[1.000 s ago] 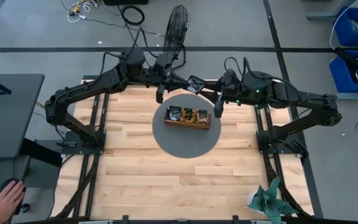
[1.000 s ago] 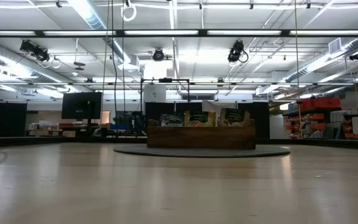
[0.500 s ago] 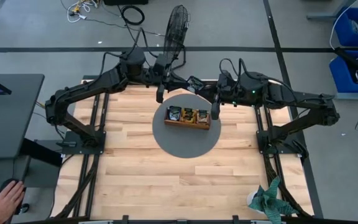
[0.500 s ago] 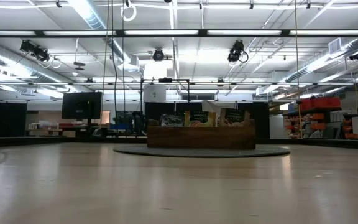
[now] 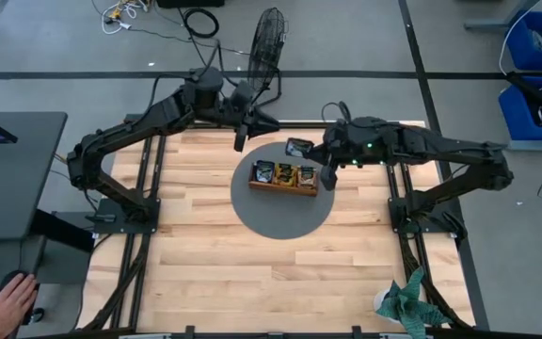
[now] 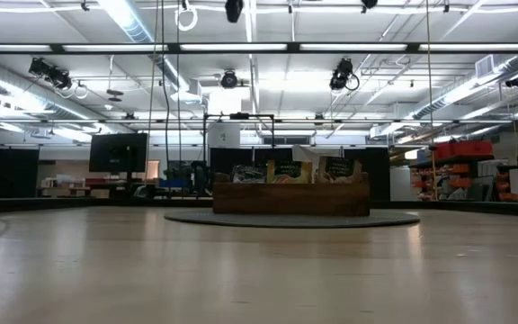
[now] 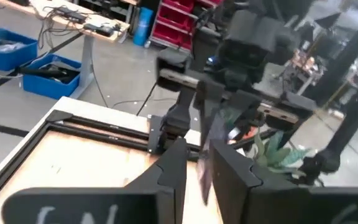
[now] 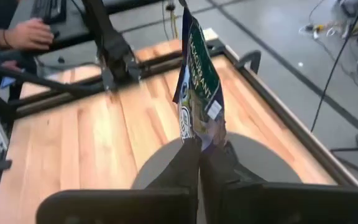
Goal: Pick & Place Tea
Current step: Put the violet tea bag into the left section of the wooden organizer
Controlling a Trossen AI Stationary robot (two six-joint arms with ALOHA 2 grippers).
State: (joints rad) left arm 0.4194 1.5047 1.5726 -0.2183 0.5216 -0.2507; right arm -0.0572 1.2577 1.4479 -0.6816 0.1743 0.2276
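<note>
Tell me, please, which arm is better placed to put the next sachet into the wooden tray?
Right. The right gripper is shut on a tea sachet high up behind the tray; the left gripper sits behind the tray holding nothing.

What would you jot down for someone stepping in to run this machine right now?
Right gripper: shut on a tea sachet, held in the air just behind the wooden tray.
Left gripper: holds nothing visible, raised over the table's far edge.
Done: the tray, on the grey round mat, already shows three sachets standing in it.
Left: set the held sachet into the tray. No loose sachets are visible on the table.
</note>
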